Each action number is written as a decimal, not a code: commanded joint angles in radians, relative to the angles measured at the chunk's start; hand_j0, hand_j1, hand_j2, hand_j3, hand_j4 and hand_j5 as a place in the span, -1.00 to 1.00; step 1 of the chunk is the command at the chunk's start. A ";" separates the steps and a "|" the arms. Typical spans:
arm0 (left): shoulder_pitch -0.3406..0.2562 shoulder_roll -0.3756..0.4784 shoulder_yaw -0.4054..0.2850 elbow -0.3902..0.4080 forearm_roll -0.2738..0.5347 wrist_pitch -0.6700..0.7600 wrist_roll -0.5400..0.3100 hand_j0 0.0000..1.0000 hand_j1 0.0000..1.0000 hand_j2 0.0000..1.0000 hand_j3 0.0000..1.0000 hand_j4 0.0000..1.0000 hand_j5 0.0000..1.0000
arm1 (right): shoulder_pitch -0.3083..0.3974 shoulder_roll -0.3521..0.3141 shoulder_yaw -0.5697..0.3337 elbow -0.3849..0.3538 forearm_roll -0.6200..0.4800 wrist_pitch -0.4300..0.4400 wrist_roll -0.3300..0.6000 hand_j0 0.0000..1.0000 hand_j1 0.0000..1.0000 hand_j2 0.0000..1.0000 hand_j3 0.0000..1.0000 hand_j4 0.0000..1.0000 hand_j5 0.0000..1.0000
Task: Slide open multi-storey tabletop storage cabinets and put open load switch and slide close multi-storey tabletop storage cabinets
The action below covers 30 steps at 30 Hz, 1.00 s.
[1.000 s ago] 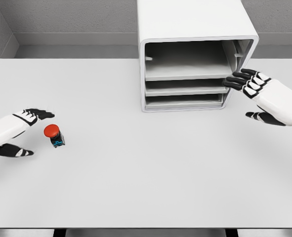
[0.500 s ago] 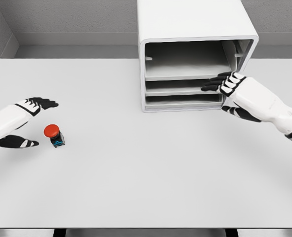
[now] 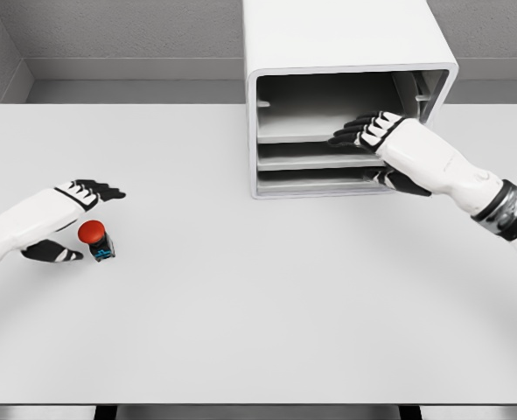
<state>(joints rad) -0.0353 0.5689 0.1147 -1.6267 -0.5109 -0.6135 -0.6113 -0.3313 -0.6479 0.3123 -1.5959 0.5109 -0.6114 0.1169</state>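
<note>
The right hand (image 3: 376, 131) reaches into the front of the cabinet (image 3: 350, 96), with its fingers (image 3: 350, 136) stretched flat over the front edge of the top tray (image 3: 324, 131) and its thumb lower, near the trays under it; the fingers are fairly wide and grip nothing firmly, and I cannot tell if they already press on the tray. This pose seems chosen to hook the tray edge and pull it out, so the opening step is probably only starting. The cabinet stands at the back of the table (image 3: 258, 306) and shows 3 trays, all pushed in; the parts I can see hold nothing. The switch (image 3: 94, 238), with its red button on top, stands on the table at the left, well apart from the cabinet. The left hand (image 3: 61, 223) is around it, fingers above and thumb below, spread and not closed on it, probably ready to grasp it when a tray is out.
</note>
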 commanded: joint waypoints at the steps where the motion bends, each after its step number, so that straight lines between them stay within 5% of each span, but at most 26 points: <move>1: 0.002 -0.001 -0.018 0.016 -0.011 0.003 0.000 1.00 1.00 1.00 1.00 1.00 1.00 | -0.002 0.017 0.019 0.027 -0.006 0.001 0.010 0.61 0.61 0.61 0.61 0.61 0.61; 4: 0.000 0.000 -0.030 0.016 -0.011 0.003 0.000 1.00 1.00 1.00 1.00 1.00 1.00 | -0.023 0.030 0.025 0.045 -0.006 0.001 0.017 0.61 0.61 0.61 0.61 0.61 0.61; 9: 0.002 0.003 -0.029 0.011 -0.006 0.003 0.000 0.52 0.52 0.52 0.52 0.52 0.52 | -0.069 0.054 0.053 0.108 -0.006 0.001 0.018 0.61 0.61 0.61 0.61 0.61 0.61; 30: 0.009 0.008 -0.021 0.005 0.000 0.003 0.000 0.27 0.27 0.27 0.27 0.27 0.27 | -0.163 0.133 0.103 0.237 -0.003 0.001 0.049 0.61 0.61 0.61 0.61 0.61 0.61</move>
<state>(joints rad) -0.0261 0.5764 0.0933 -1.6208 -0.5188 -0.6137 -0.6113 -0.4970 -0.5215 0.4032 -1.3760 0.5133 -0.6117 0.1660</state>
